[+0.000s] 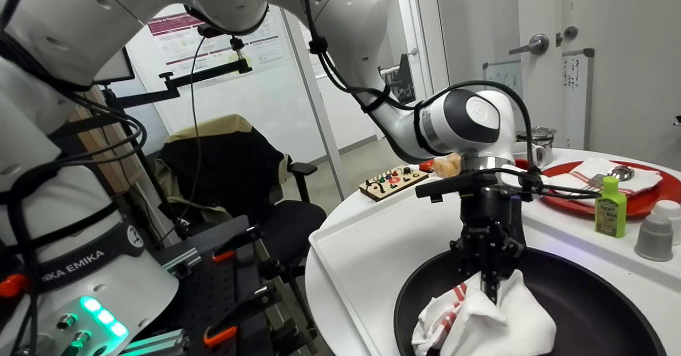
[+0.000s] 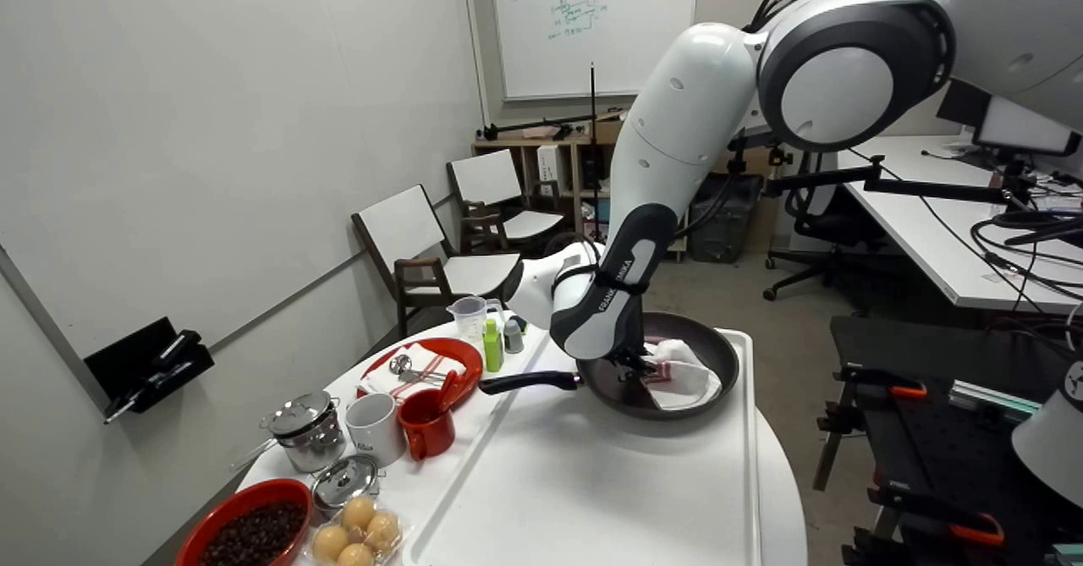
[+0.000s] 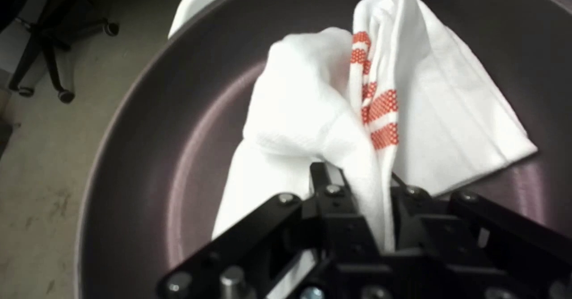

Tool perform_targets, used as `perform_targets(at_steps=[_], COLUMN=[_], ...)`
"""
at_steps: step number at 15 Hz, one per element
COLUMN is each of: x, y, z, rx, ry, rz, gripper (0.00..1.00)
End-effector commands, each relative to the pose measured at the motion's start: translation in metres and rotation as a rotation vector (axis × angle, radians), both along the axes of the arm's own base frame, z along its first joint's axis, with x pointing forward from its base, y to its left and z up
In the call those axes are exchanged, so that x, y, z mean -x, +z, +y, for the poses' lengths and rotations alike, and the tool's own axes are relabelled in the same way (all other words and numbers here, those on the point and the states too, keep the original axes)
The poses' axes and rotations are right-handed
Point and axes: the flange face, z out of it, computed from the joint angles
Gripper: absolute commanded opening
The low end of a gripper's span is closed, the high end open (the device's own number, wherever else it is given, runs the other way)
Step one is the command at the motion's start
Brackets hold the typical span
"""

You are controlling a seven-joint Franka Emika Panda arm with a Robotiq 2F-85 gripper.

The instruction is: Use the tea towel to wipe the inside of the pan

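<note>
The white tea towel with red stripes lies bunched inside the dark pan; the towel shows in both exterior views and in the wrist view. The round pan also shows in an exterior view, its black handle pointing away from the towel, and in the wrist view. My gripper points down into the pan and is shut on a fold of the towel, seen between the fingers in the wrist view. The towel's underside is hidden.
The pan rests on a white tray on a round white table. Beside the tray are a red plate with a similar striped cloth and spoon, a green bottle, a grey cup, a red mug and a box of eggs.
</note>
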Motion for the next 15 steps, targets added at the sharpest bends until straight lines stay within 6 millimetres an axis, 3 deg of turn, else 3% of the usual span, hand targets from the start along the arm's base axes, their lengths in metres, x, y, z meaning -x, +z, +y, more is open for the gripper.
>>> perform_targets(at_steps=[1, 4, 8, 12, 15], x=[-0.01, -0.018, -0.03, -0.046, -0.046], y=[0.0, 0.0, 0.004, 0.019, 0.028], z=[0.026, 0.033, 0.022, -0.02, -0.056], rx=[-0.085, -0.149, -0.169, -0.084, -0.035], ry=[0.181, 0.267, 0.293, 0.23, 0.153], rz=[-0.007, -0.038, -0.139, -0.292, -0.34], gripper=[0.07, 0.07, 0.07, 0.07, 0.07])
